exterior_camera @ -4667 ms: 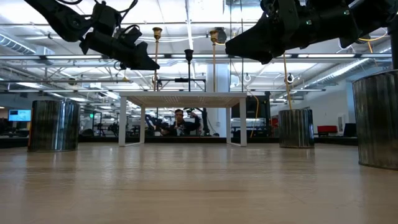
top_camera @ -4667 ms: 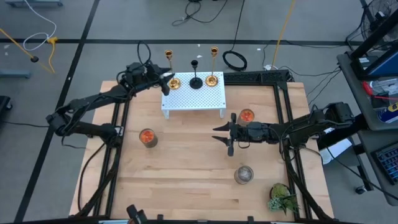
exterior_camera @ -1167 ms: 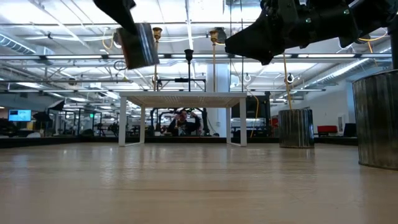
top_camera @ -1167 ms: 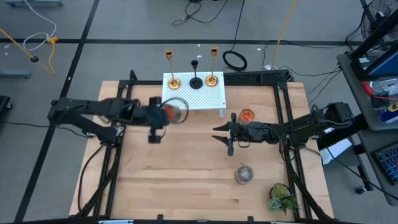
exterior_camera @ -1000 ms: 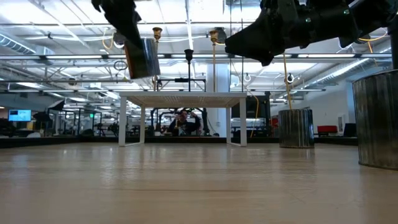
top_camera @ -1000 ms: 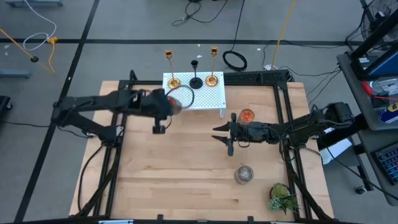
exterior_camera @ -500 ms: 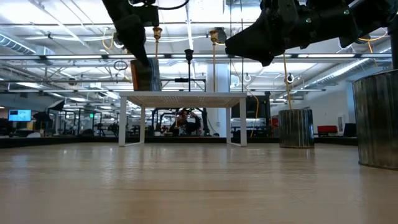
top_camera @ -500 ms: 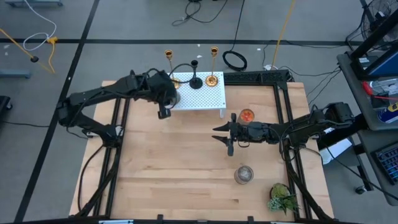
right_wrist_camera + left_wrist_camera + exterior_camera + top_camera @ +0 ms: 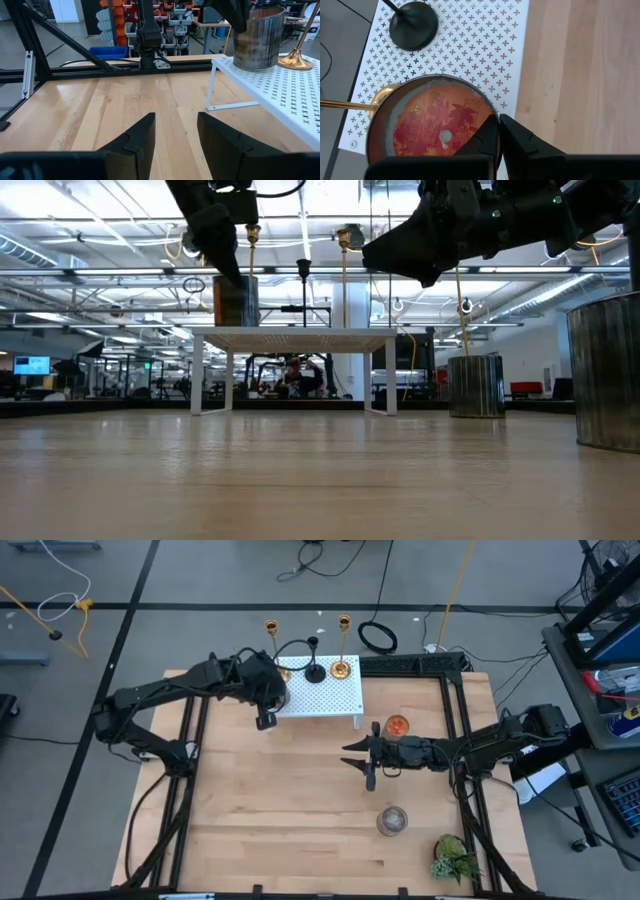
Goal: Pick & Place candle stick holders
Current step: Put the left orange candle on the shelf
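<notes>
A metal candle jar [image 9: 432, 127] is pinched at its rim by the left claw [image 9: 495, 132] at the white shelf's [image 9: 335, 700] nine-o'clock edge; the right claw [image 9: 175, 132] is spread over open counter [image 9: 300, 810].

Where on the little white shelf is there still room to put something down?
The white shelf is bare along its front strip and right front corner. Its back edge is crowded: the black holder and gold holder stand there, and the left gripper holds a metal candle jar on the left end beside another gold holder.

A robotics lab: ceiling trusses [image 9: 320, 272], floor cables [image 9: 310, 555], parts racks [image 9: 172, 15].
</notes>
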Robot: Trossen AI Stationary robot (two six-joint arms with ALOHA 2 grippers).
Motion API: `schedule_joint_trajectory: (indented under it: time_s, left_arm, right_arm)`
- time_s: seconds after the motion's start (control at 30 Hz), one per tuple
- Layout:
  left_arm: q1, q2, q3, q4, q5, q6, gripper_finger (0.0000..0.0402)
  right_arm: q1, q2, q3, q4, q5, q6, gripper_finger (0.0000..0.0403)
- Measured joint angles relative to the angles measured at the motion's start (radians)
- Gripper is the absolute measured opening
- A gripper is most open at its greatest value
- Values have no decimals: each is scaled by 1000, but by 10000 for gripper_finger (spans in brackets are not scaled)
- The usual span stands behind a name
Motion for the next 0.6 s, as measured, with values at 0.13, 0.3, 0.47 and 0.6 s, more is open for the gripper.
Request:
schedule_joint_trajectory:
  time_s: [0.13, 0.3, 0.47, 0.6]
  left_arm:
    - [0, 0, -1, 0, 0, 16, 33]
    - [0, 1, -2, 13, -31, 50, 61]
    - [0, 2, -4, 43, -74, 58, 85]
    - [0, 2, -4, 53, -79, 86, 97]
  right_arm:
    - [0, 0, 0, 0, 0, 0, 146]
    - [0, 0, 0, 0, 0, 0, 146]
    - [0, 0, 0, 0, 0, 0, 146]
    - [0, 0, 0, 0, 0, 0, 146]
